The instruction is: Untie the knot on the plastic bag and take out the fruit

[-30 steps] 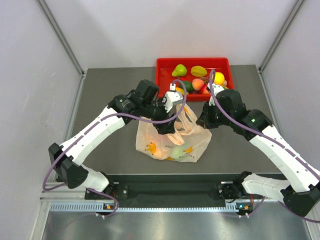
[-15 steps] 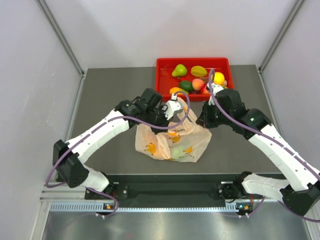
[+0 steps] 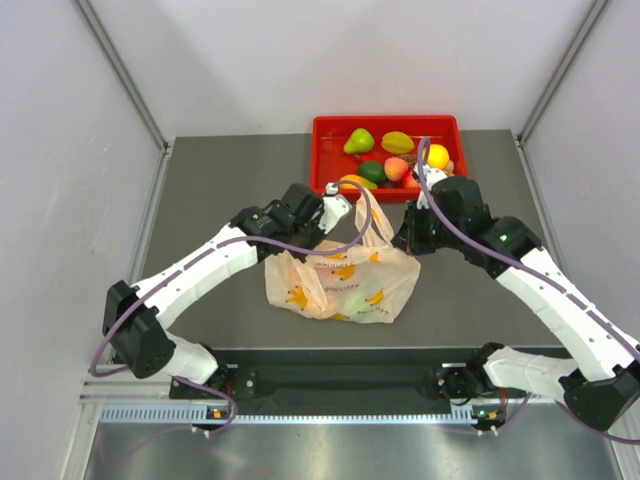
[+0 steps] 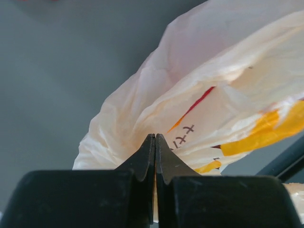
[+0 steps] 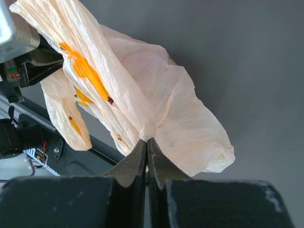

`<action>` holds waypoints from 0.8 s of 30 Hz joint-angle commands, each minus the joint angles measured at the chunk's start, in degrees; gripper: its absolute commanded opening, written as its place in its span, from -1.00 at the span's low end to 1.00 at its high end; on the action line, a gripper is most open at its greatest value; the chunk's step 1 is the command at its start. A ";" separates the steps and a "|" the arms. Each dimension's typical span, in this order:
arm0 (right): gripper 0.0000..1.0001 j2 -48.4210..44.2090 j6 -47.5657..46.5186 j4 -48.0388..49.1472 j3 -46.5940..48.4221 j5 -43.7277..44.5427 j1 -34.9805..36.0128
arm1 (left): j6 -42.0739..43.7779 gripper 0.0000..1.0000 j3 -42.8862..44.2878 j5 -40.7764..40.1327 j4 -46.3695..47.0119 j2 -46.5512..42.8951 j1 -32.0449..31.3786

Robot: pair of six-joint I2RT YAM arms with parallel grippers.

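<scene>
Top external view: the plastic bag [image 3: 345, 285] lies mid-way along the desk [image 3: 220, 180], nearer its near edge. Left gripper [image 4: 155, 138] and right gripper [image 5: 147, 141] both pinch its film, jaws closed. Pulling apart gently and evenly should open it without tearing.

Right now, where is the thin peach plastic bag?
Top view: the bag lies on the grey table, in front of the red rectangular tray, pinched by left claw and right claw.

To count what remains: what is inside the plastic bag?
Through the plastic bag a blurred green shape shows, probably fruit. The yellow marks are prints. Anything else is hidden by crumpled plastic.
</scene>
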 commanded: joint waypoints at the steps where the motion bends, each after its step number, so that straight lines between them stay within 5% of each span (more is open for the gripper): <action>1: -1.00 -0.31 -0.18 2.47 -0.28 -0.52 -1.14 | -4.05 -1.00 -0.83 -9.04 2.50 -2.30 0.00; 4: -1.00 -0.67 -0.27 2.47 -0.89 -0.61 -1.23 | -5.72 -0.75 -0.21 -8.18 3.82 -2.39 0.61; 8: -1.00 -1.46 -0.19 2.47 -1.77 -0.96 -1.41 | -5.99 0.02 0.84 4.62 5.05 -3.43 0.70; 10: -1.00 -1.98 -0.18 2.47 -2.56 -1.57 -1.50 | -6.00 0.14 0.41 13.32 7.58 -4.05 0.62; 17: -1.00 -5.41 0.25 3.52 -6.08 -3.60 -1.50 | -2.39 0.17 2.33 25.22 7.51 -0.55 0.62; 24: -1.00 -6.73 0.61 3.00 -6.61 -4.04 -1.58 | -1.42 0.08 3.30 17.15 12.52 1.74 0.70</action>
